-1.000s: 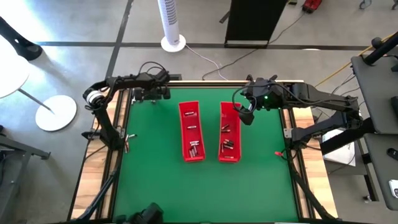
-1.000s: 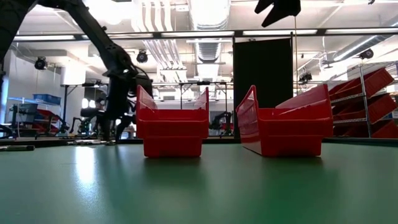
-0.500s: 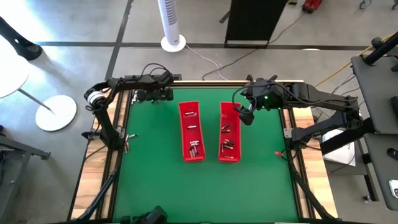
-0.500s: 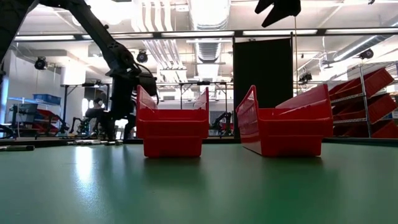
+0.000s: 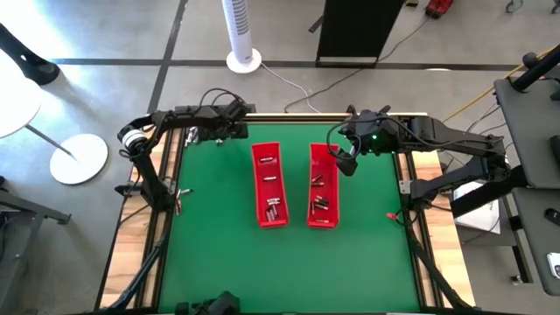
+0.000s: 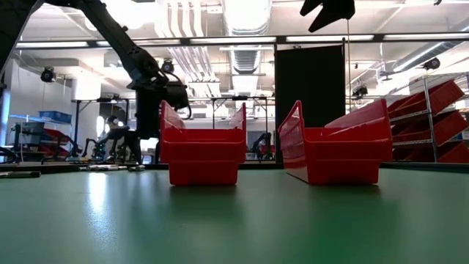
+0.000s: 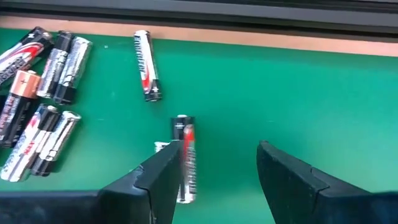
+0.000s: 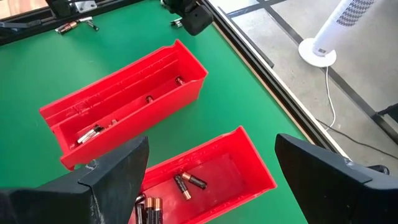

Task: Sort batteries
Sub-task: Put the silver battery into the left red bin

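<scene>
Loose batteries [image 7: 43,93] lie in a heap on the green mat near the table's far left edge. One battery [image 7: 146,65] lies apart from the heap. My left gripper [image 7: 221,149] hangs open over the mat there [image 5: 234,131], and another single battery [image 7: 185,146] lies flat beside one of its fingers. Two long red trays, the left tray [image 5: 269,184] and the right tray [image 5: 322,185], stand side by side mid-table with a few batteries in each. My right gripper [image 5: 346,162] is raised over the right tray's far end, open, with nothing between its fingers [image 8: 212,142]. My left gripper has one finger [image 7: 163,171] over part of the left side of the single battery [image 7: 186,180]. The finger hides that part, so I cannot tell whether it touches. The battery lies flat on the mat, at the left edge of the gap between the fingers.
The table's dark frame rail [image 7: 199,12] runs close behind the loose batteries. The mat's near half [image 5: 289,271] holds nothing. A small item [image 5: 391,216] lies at the mat's right edge. A white fan [image 5: 242,35] stands on the floor beyond the table.
My left gripper has moved toward the table's right, from the far left corner toward the far end of the left tray. The right arm and both trays have kept still.
</scene>
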